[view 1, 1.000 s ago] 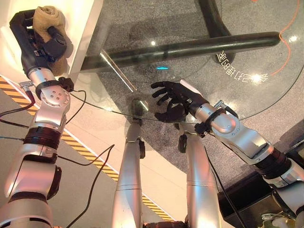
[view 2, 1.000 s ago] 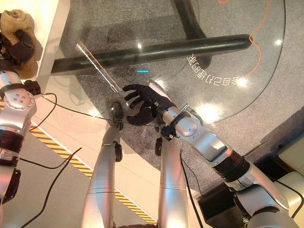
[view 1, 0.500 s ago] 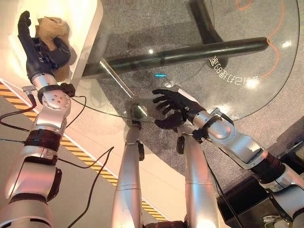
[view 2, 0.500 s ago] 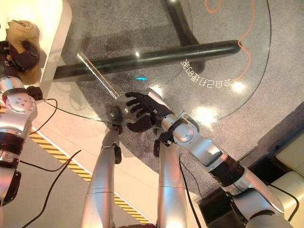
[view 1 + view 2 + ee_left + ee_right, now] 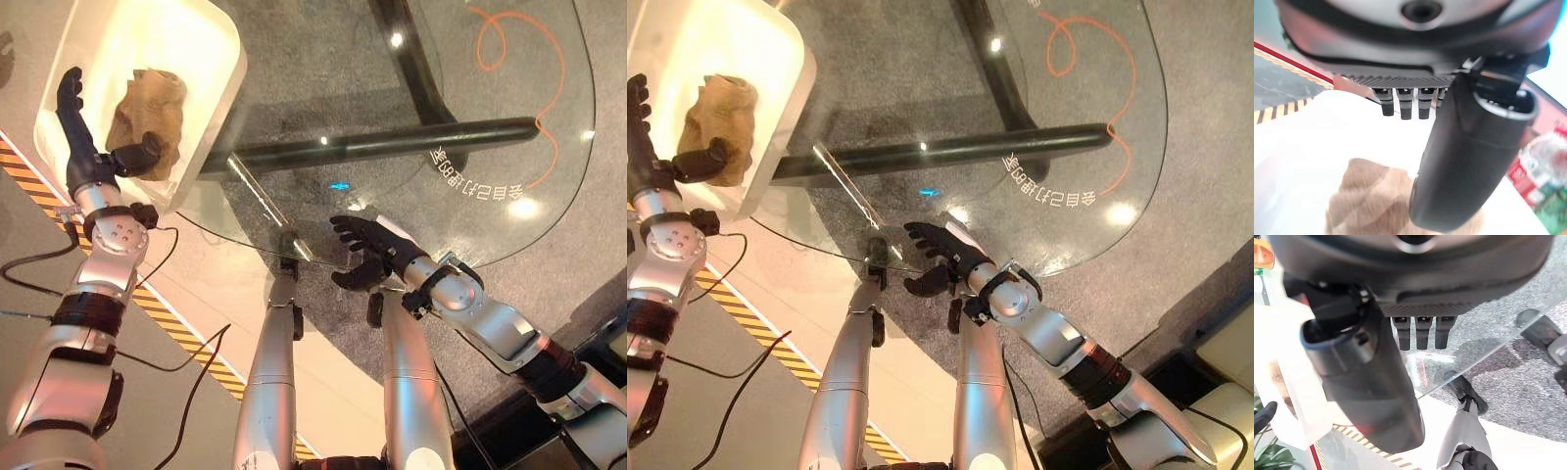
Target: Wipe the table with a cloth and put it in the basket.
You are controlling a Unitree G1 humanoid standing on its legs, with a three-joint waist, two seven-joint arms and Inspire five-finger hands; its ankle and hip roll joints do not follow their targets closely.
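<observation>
cloth (image 5: pixel 147 110): now loose in basket (image 5: pixel 217 78), upper left | left hand (image 5: pixel 86 157): fingers released, earlier clenched on cloth | right hand (image 5: pixel 370 257): fingers spread at counter (image 5: pixel 470 117) edge

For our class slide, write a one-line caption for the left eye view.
Left hand open over the white basket with the tan cloth inside; right hand open at the glass table's edge.

Glossy glass table (image 5: pixel 509 117), matt tan cloth (image 5: pixel 147 108), smooth white plastic basket (image 5: pixel 220 73).

Bright overhead light, glare spots on the glass worktop (image 5: pixel 509 211), white basket (image 5: pixel 211 44) overexposed, wrist views close-up blurred.
</observation>
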